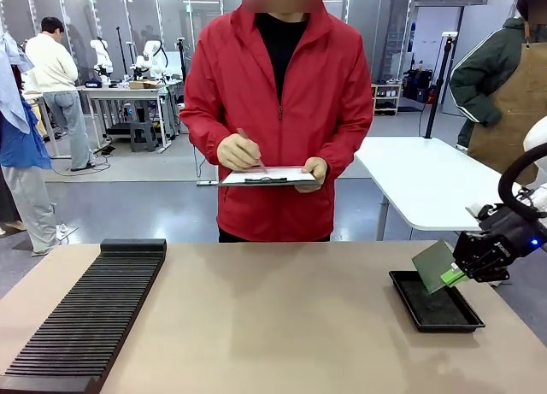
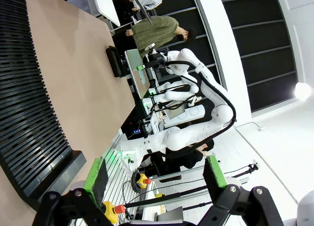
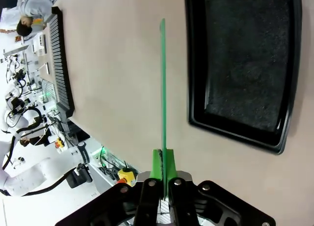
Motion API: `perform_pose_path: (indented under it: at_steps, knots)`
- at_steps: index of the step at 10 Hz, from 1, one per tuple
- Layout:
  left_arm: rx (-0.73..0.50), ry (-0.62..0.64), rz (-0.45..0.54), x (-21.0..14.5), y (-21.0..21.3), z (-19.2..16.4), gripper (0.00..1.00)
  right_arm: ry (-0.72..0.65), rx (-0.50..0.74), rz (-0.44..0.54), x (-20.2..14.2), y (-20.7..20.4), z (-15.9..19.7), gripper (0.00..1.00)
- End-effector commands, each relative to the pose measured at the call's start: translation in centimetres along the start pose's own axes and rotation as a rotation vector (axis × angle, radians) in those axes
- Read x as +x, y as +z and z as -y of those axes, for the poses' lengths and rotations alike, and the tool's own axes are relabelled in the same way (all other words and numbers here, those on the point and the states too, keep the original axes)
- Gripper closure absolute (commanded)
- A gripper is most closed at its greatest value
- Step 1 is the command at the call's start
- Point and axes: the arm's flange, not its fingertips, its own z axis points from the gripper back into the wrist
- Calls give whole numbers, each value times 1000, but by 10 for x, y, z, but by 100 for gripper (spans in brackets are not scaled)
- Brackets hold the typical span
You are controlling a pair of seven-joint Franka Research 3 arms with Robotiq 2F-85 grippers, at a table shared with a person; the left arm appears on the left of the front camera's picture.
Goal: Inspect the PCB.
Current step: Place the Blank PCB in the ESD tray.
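Slots of the black ribbed rack run along the counter's left edge, from your near corner toward the person's side. Your left tool sits in its own wrist camera with the green pads spread wide apart and nothing between them; beyond them you see the same rack, the counter top, and the other arm farther off.

Moving toward the middle, the person in the red jacket stands at the far side of the counter. One hand supports a white clipboard and the other hand holds a pen over it.

On the right you find the black tray lying flat on the counter near its right edge. Your right tool is clamped on the green board, gripping it by one edge. The board is lifted and tilted, hanging above the tray rather than resting in it. From the right wrist camera you look at that board edge-on: a thin green line rising straight from the closed pads, with bare counter on one side and the tray just beside it on the other. The tray's dark floor has nothing lying on it.
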Motion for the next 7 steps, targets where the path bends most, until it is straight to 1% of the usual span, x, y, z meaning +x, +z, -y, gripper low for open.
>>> perform_pose_path:
  at_steps: [1,2,3,4,7]
  knots:
    - [2,-1,0,0,0,3,0,50,-49,-24,16,-10,10,97]
    - [2,-1,0,0,0,3,0,80,-84,-16,22,-16,15,97]
    - [2,-1,0,0,0,3,0,98,-79,-51,30,-23,20,97]
    - [2,-1,0,0,0,3,0,90,-77,-41,36,-28,23,97]
    - [2,-1,0,0,0,3,0,76,-86,-66,48,-36,29,97]
